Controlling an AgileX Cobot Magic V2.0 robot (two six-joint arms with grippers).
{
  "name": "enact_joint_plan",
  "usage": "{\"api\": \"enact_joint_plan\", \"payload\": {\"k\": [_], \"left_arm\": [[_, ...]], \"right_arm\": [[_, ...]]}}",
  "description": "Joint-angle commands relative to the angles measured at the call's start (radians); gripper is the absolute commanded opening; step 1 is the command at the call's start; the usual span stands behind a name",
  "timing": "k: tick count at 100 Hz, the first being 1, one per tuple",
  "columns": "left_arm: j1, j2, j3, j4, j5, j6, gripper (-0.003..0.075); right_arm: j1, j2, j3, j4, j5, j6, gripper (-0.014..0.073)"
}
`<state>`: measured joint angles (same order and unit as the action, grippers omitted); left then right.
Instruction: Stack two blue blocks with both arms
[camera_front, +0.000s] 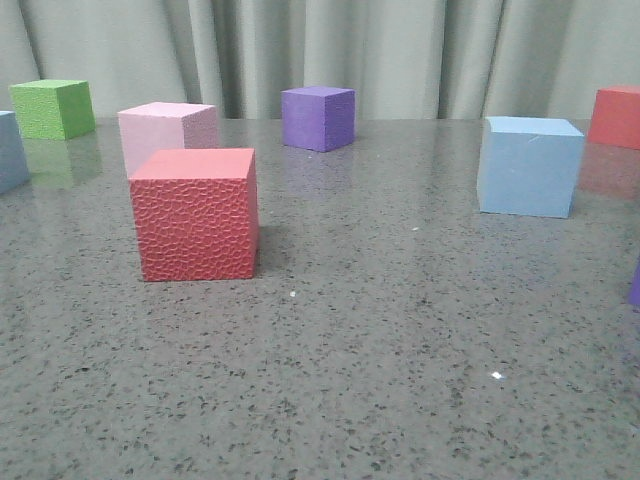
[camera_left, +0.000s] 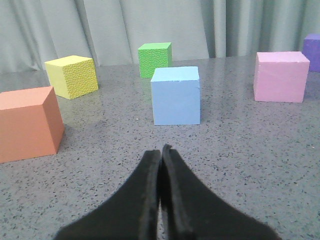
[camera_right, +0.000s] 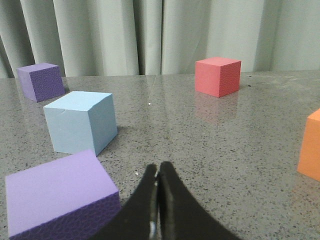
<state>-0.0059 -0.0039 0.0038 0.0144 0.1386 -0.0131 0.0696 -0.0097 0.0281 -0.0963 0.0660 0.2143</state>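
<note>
One blue block (camera_front: 529, 165) sits on the table at the right in the front view; it also shows in the right wrist view (camera_right: 80, 121), ahead of and beside my right gripper (camera_right: 158, 170). The other blue block (camera_front: 10, 150) is cut off by the left edge of the front view; in the left wrist view it (camera_left: 175, 95) stands straight ahead of my left gripper (camera_left: 161, 152). Both grippers are shut and empty, low over the table. Neither gripper shows in the front view.
Front view: a textured red cube (camera_front: 195, 213) near left, pale pink cube (camera_front: 167, 132) behind it, green cube (camera_front: 53, 108), purple cube (camera_front: 318, 117), another red cube (camera_front: 616, 116). Left wrist: orange cube (camera_left: 28, 123), yellow cube (camera_left: 70, 76). Right wrist: a purple cube (camera_right: 57, 198) close beside the fingers, an orange cube (camera_right: 311, 145).
</note>
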Motion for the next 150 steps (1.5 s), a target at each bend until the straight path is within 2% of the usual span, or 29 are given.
{"api": "enact_joint_plan", "payload": {"k": [1, 70, 106, 125, 139, 150], "left_arm": [[0.004, -0.036, 0.024, -0.008, -0.084, -0.002, -0.0019], [0.004, -0.036, 0.024, -0.008, -0.139, -0.002, -0.0019], [0.007, -0.032, 0.013, -0.014, -0.188, -0.002, -0.0020], [0.007, 0.032, -0.096, -0.062, -0.131, -0.004, -0.0020], [0.007, 0.158, -0.201, -0.062, -0.122, -0.004, -0.0020], [0.006, 0.278, -0.300, -0.062, -0.063, -0.004, -0.0020]], "right_arm": [[-0.006, -0.019, 0.000, -0.003, -0.075, -0.006, -0.0069], [-0.006, -0.019, 0.000, -0.003, -0.078, -0.006, -0.0069], [-0.003, -0.019, -0.015, 0.001, -0.162, -0.005, -0.0069], [-0.003, 0.019, -0.122, 0.001, -0.019, -0.005, -0.0064], [-0.003, 0.110, -0.254, 0.001, 0.129, -0.005, -0.0060], [-0.003, 0.203, -0.368, 0.001, 0.224, -0.005, -0.0060]]}}
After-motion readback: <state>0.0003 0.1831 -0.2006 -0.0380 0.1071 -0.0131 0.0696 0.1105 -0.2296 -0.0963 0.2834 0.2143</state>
